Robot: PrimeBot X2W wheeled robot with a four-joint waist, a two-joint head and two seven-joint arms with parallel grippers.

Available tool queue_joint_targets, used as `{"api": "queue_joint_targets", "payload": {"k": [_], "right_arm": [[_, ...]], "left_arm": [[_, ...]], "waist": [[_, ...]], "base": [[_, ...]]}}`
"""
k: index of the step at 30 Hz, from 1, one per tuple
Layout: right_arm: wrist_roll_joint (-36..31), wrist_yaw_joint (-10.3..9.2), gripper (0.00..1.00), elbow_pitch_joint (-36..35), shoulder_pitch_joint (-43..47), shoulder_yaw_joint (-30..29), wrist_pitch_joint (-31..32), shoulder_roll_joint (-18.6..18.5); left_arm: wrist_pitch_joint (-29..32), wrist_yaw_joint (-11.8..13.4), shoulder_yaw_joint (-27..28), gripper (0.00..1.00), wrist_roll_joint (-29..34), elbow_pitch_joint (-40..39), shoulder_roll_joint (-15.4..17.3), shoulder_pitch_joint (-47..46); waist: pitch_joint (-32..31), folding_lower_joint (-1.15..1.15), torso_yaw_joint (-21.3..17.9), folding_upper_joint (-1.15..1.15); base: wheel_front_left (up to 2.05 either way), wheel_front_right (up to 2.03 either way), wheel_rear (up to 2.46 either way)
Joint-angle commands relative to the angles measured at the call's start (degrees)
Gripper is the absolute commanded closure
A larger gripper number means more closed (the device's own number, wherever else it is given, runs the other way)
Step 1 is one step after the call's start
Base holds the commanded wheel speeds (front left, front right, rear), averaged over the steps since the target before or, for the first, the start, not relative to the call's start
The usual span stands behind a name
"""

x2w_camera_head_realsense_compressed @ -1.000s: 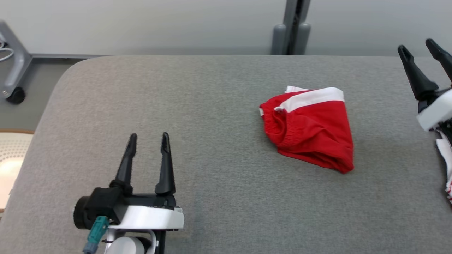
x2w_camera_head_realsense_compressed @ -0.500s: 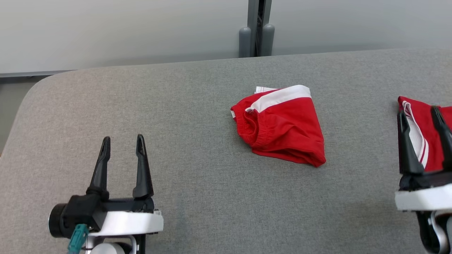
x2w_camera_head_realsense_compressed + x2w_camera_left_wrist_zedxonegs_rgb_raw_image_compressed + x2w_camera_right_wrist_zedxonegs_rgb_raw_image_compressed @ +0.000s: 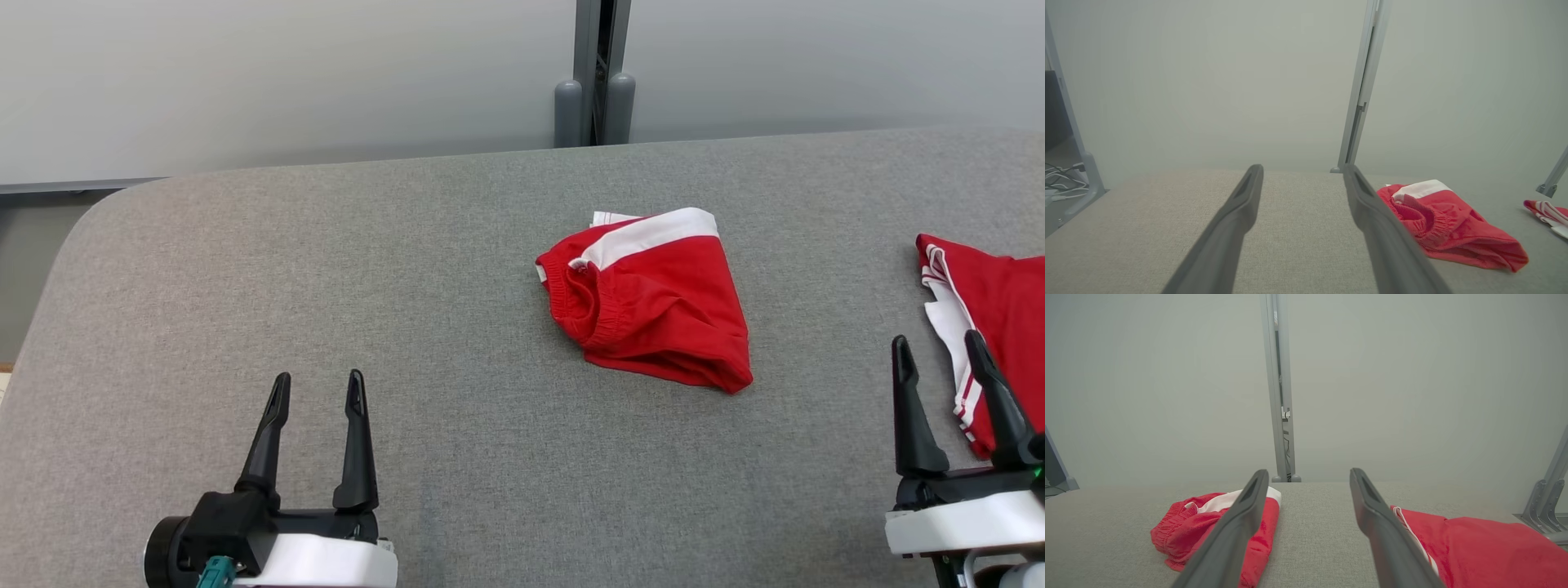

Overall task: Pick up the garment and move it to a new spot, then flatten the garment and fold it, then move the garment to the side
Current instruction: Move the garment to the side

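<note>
A red garment with a white band (image 3: 653,306) lies folded in a compact bundle near the middle of the grey table (image 3: 408,286). It also appears in the left wrist view (image 3: 1449,228) and the right wrist view (image 3: 1208,531). A second red garment with white stripes (image 3: 992,318) lies at the table's right edge, also seen in the right wrist view (image 3: 1486,547). My left gripper (image 3: 317,388) hovers open at the lower left, far from both garments. My right gripper (image 3: 937,347) is open at the lower right, its fingers overlapping the second garment's near edge, holding nothing.
A grey vertical post (image 3: 600,73) stands behind the table against a pale wall. The table's rounded left corner (image 3: 90,229) drops to the floor. Cables (image 3: 1061,179) lie on a frame at the left.
The camera has swung right then tilted, shifting the whole picture. Both grippers have drawn back toward the near edge, and the right gripper has come off the second garment.
</note>
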Motion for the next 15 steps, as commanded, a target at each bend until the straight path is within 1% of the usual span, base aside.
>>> {"api": "queue_joint_targets", "payload": {"k": [1,11,15], "right_arm": [[-0.1,0.0,0.0,0.23,0.6,0.33,-0.08,-0.25],[0.34,-0.01,0.0,1.66,0.49,0.68,-0.08,-1.06],[1.37,-0.01,0.0,2.8,0.71,2.23,-0.07,-1.81]], "left_arm": [[-0.22,-0.13,-0.18,0.0,-0.11,0.21,0.22,0.35],[-0.22,-0.38,-1.27,0.0,-0.37,0.51,0.22,0.23],[-0.22,-0.77,-1.85,0.0,-0.58,1.06,0.22,0.21]], "waist": [[-0.19,0.0,0.18,0.0],[-0.21,0.0,1.4,0.0],[-0.04,0.0,1.95,0.0]], "base": [[0.0,0.0,0.0],[0.0,0.0,0.0],[0.0,0.0,0.0]]}}
